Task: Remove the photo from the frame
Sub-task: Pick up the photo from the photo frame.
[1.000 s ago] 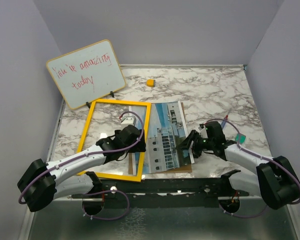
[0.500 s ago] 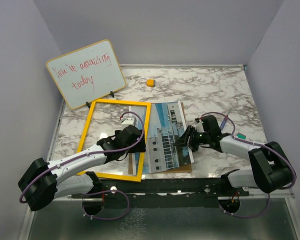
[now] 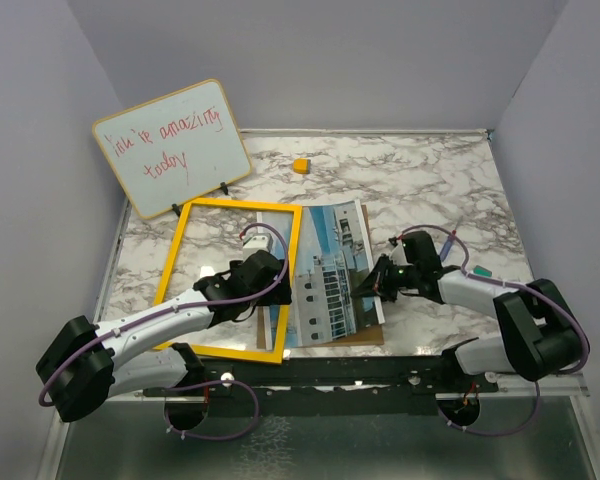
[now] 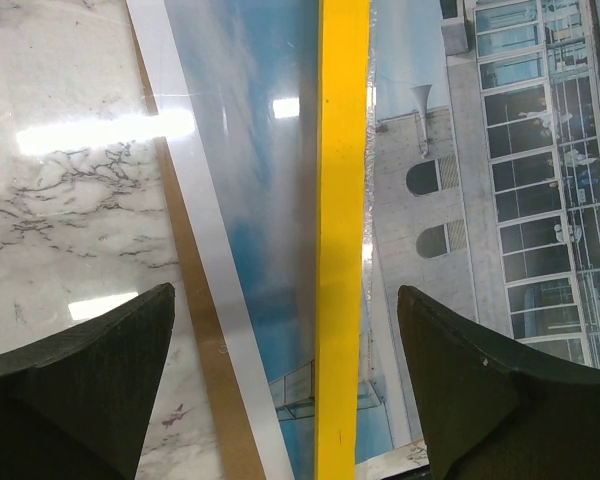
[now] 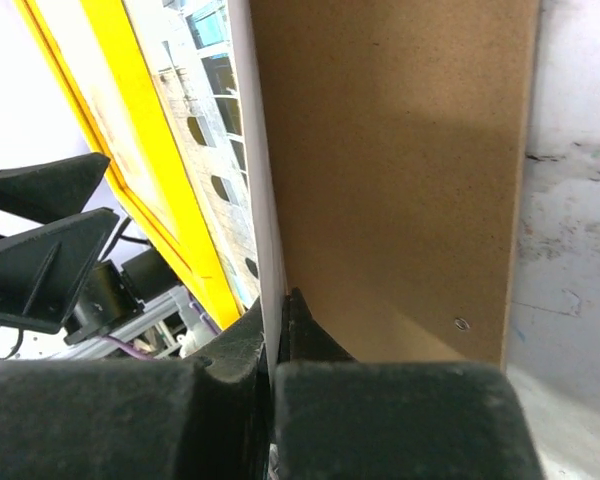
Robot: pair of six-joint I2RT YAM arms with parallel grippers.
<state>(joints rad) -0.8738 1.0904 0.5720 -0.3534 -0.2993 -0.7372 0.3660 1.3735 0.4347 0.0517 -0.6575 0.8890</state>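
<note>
The frame (image 3: 180,250), a thin yellow border, lies flat on the marble table at left. The photo (image 3: 330,270) of a white building lies to its right on a brown backing board (image 3: 365,335), with its left strip under the frame's right rail (image 4: 342,250). My left gripper (image 3: 263,280) hangs open above that rail, one finger on each side of it (image 4: 285,390), touching nothing. My right gripper (image 3: 372,283) is shut on the photo's right edge (image 5: 255,180), pinching the sheet just above the backing board (image 5: 400,170).
A whiteboard (image 3: 170,147) with red handwriting leans at the back left. A small orange block (image 3: 301,165) sits near the far edge, and a teal object (image 3: 481,273) lies by the right arm. Grey walls close in on both sides.
My right gripper slid left to the photo's right edge and its jaws closed on the sheet. The left arm and the frame have stayed where they were.
</note>
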